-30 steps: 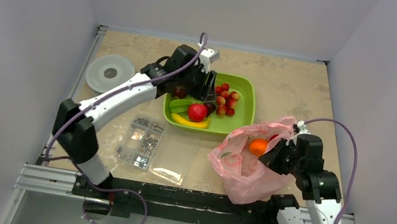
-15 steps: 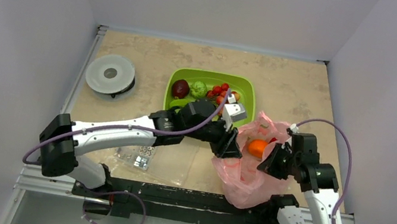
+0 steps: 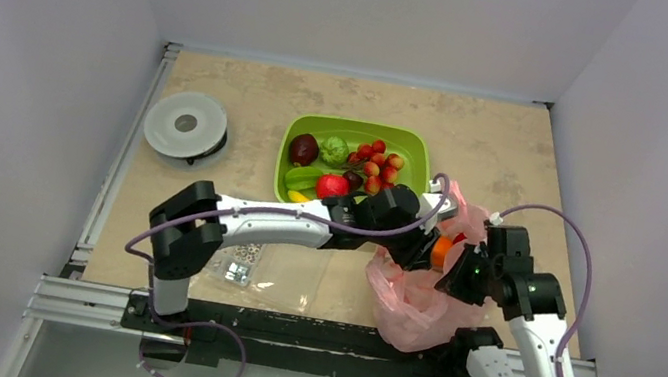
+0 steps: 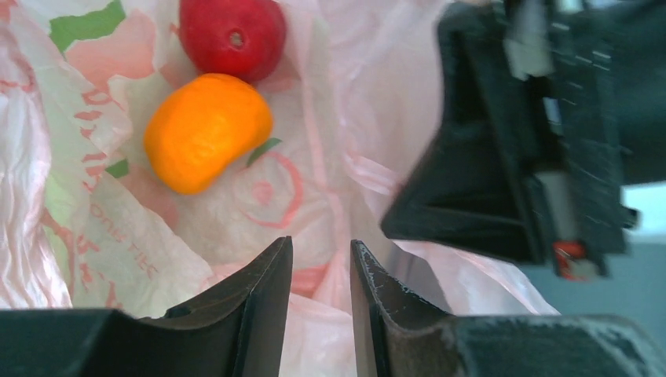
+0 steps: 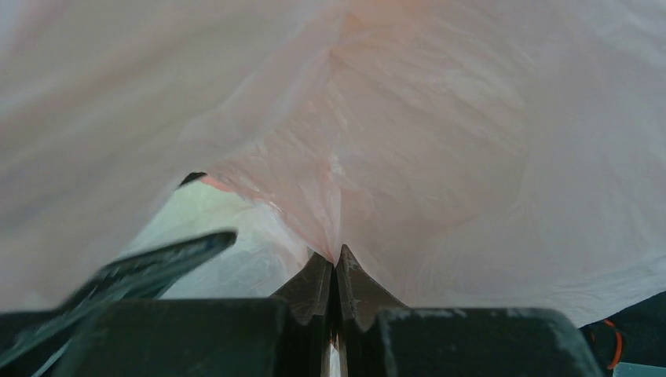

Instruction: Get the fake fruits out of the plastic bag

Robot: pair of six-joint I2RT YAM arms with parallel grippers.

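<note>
The pink plastic bag [image 3: 413,302] lies at the near right, its mouth held up. My right gripper [image 3: 458,274] is shut on the bag's edge, which is pinched between its fingertips in the right wrist view [image 5: 336,259]. My left gripper [image 3: 424,243] is at the bag's mouth, open and empty [image 4: 320,259]. Just beyond its tips, inside the bag [image 4: 330,118], lie an orange fruit [image 4: 206,132] and a red round fruit [image 4: 232,35]. The green tray [image 3: 418,146] holds a maroon fruit [image 3: 304,149], a green piece [image 3: 334,150], a red fruit [image 3: 332,186] and a banana tip [image 3: 294,196].
A cluster of small red berries [image 3: 374,167] lies in the tray. A white disc [image 3: 185,125] sits at the far left. A clear box of screws [image 3: 243,255] lies under my left arm. Walls close in the table on three sides.
My left arm has swung from above the green tray, down and right, to the bag's mouth. The right gripper has kept its hold on the bag's edge.
</note>
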